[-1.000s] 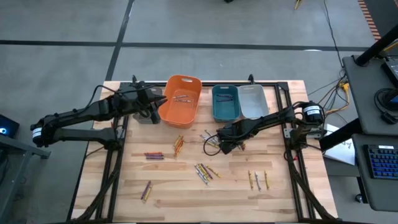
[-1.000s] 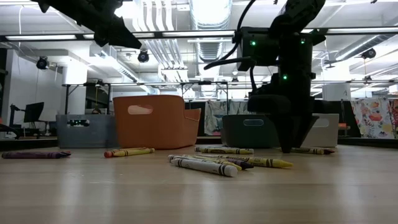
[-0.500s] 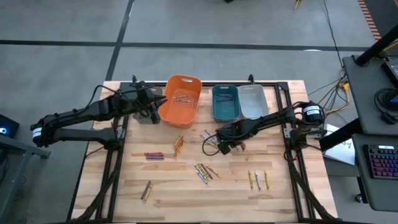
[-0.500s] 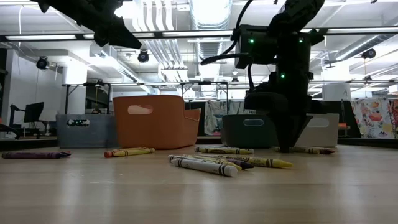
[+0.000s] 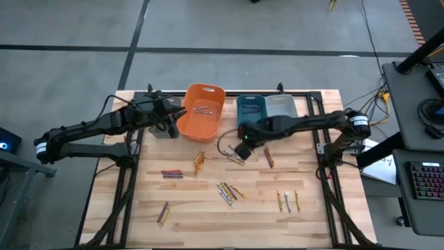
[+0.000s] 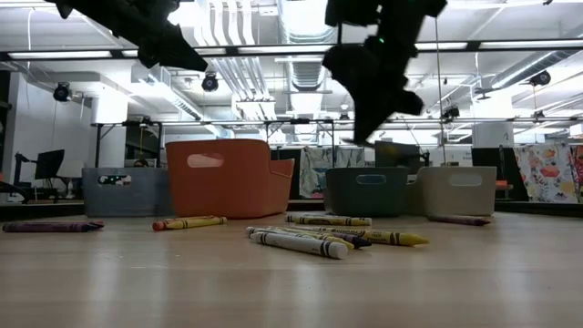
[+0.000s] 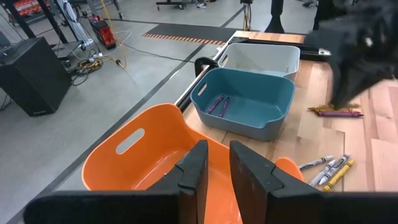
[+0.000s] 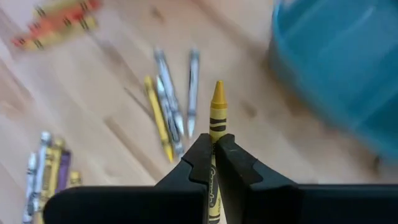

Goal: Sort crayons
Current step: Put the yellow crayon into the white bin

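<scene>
High view: my right gripper hangs over the wood-plank table, just in front of the teal bin; my left gripper sits by the orange bin. Loose crayons lie scattered in small clusters mid-table.

Low view: right arm is lifted off the tabletop, dark bulk against the ceiling lights. Smooth plastic bins in a row behind; paper-wrapped sticks in front.

Left wrist view: my fingers nearly together w/ a slim gap, nothing btwn them; orange bin's glossy rim below, two purple sticks in teal bin, grey bin beyond.

Right wrist view: my fingers are clamped on a yellow crayon, pointed tip fwd, black-printed wrapper.
</scene>
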{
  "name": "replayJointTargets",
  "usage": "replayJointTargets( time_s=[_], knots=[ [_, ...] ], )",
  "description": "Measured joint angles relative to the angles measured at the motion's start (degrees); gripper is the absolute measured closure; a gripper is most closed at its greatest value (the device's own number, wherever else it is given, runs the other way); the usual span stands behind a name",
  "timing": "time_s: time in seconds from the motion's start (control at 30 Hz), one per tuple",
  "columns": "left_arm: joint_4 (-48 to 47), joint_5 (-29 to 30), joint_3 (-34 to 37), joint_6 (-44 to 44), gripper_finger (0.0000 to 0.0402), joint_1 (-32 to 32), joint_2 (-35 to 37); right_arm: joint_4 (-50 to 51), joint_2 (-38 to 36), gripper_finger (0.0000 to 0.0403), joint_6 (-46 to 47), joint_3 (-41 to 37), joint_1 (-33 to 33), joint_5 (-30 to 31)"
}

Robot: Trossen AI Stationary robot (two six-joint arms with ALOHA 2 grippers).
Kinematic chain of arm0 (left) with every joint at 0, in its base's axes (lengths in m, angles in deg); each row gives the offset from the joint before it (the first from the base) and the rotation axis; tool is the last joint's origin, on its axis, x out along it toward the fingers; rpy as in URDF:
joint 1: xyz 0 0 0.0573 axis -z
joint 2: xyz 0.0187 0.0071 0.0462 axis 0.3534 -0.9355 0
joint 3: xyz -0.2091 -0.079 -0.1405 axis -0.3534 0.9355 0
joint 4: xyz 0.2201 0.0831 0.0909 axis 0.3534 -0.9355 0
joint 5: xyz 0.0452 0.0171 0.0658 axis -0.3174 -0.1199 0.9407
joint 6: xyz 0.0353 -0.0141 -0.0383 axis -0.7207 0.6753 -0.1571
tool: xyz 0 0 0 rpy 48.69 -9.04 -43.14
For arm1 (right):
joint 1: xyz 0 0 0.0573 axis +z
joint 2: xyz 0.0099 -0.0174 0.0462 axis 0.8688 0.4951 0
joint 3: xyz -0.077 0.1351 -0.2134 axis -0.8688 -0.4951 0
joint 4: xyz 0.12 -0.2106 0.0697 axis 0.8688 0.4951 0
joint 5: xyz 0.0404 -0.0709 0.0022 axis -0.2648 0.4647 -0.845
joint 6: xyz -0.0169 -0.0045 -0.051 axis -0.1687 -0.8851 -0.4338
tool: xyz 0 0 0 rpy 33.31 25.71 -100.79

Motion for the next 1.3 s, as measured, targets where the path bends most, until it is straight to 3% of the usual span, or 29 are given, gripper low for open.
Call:
replayJointTargets(
  time_s=[0.33,0.63,0.77,0.93,1.3],
  knots=[
    [0.0,0.0,0.0,-0.2,0.0352,0.0,0.0,5.8,0.8,0.0394,-14.4,12.2,-12.5,0.1],
    [0.0,0.2,0.0,-0.2,0.0352,0.0,0.0,17.3,1.1,0.0394,-19.8,13.0,-28.3,1.5],
    [0.0,0.5,0.0,-0.2,0.0352,0.0,0.0,22.0,1.1,0.0394,-20.1,10.5,-34.4,5.3],
    [0.0,0.5,0.0,-0.2,0.0352,0.0,0.0,21.3,1.2,0.0394,-21.6,4.4,-39.5,5.5],
    [0.2,0.5,0.0,-0.2,0.0352,0.0,0.0,11.0,1.2,0.0394,-21.0,-6.8,-40.9,5.4]
  ],
)
